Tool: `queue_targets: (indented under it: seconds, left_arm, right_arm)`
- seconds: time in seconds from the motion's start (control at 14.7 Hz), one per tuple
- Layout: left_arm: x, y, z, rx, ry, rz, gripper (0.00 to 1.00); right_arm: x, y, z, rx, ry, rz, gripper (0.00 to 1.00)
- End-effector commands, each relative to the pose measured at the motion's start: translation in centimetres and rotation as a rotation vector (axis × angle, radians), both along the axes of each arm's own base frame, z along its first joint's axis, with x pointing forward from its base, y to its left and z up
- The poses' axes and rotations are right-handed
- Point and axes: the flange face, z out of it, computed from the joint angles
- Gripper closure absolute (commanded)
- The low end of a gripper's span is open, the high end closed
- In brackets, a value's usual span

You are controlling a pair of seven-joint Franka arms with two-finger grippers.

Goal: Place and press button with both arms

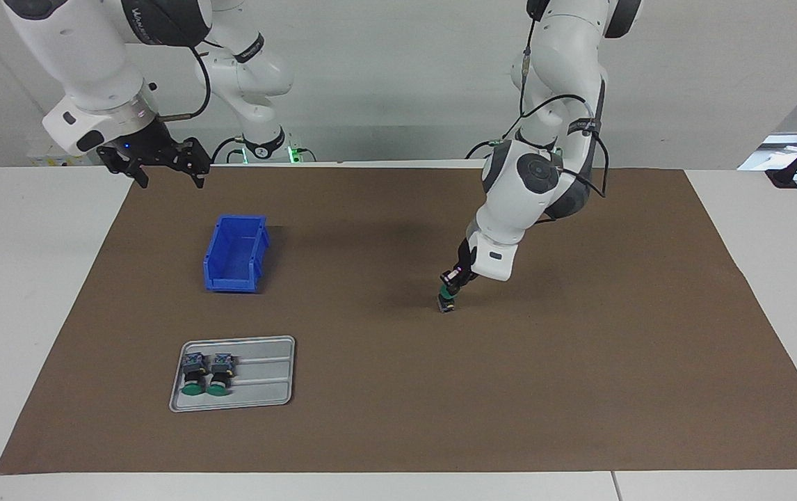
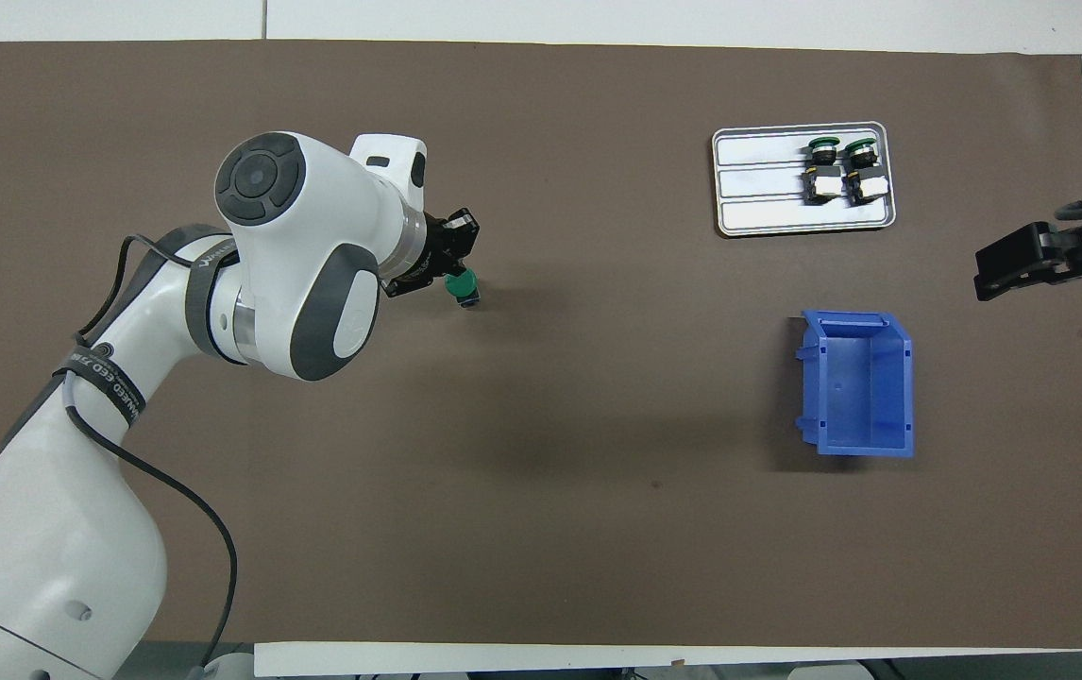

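Observation:
The button (image 1: 446,300) stands upright on the brown mat toward the left arm's end of the table; its green cap (image 2: 460,283) shows in the overhead view. My left gripper (image 1: 450,282) points steeply down over it, shut, with its fingertips on the cap. In the overhead view the left gripper (image 2: 448,267) partly covers the cap from the arm's side. My right gripper (image 1: 171,177) waits open and holding nothing, raised over the mat's edge at the right arm's end, and the right gripper (image 2: 987,274) also shows at the overhead view's edge.
A blue bin (image 1: 235,254) sits open on the mat toward the right arm's end. Farther from the robots lies a grey metal tray (image 1: 263,379) holding two more green-capped buttons (image 1: 206,376) on their sides. White table borders the brown mat (image 1: 579,390).

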Motion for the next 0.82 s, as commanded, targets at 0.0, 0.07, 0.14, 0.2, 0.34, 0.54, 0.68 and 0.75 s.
queue_targets:
  seconds: [0.0,0.07,0.14,0.2,0.34,0.54,0.68,0.75]
  left_arm:
    - [0.1,-0.4,-0.1,0.013,-0.021,-0.007,0.95]
    - [-0.1,-0.6,-0.5,0.014,-0.022,-0.010,0.95]
    - [-0.4,-0.7,-0.9,0.016,-0.023,-0.014,0.95]
    - [-0.5,-0.8,-1.1,0.014,-0.029,-0.012,0.95]
    - [-0.9,-0.6,-2.1,0.024,-0.019,-0.023,0.95]
    - [-1.1,-0.5,-2.3,0.028,-0.013,-0.028,0.95]
    - [-1.5,-0.3,-3.2,0.036,-0.009,-0.055,0.95]
    - [-1.5,-0.2,-3.3,0.037,-0.011,-0.067,0.96]
  right_arm:
    - [-0.7,-0.1,0.0,0.000,0.005,0.014,0.01]
    - [-0.7,-0.1,0.1,0.000,0.004,0.014,0.01]
    - [-0.7,0.0,0.0,0.000,0.005,0.016,0.01]
    - [-0.7,-0.1,0.0,0.000,0.005,0.014,0.01]
    - [-0.7,0.0,0.1,0.000,0.004,0.016,0.01]
    - [-0.7,-0.1,0.0,0.000,0.005,0.014,0.01]
    - [-0.7,-0.1,0.0,0.000,0.005,0.014,0.01]
    - [-0.7,-0.1,0.0,0.000,0.005,0.014,0.01]
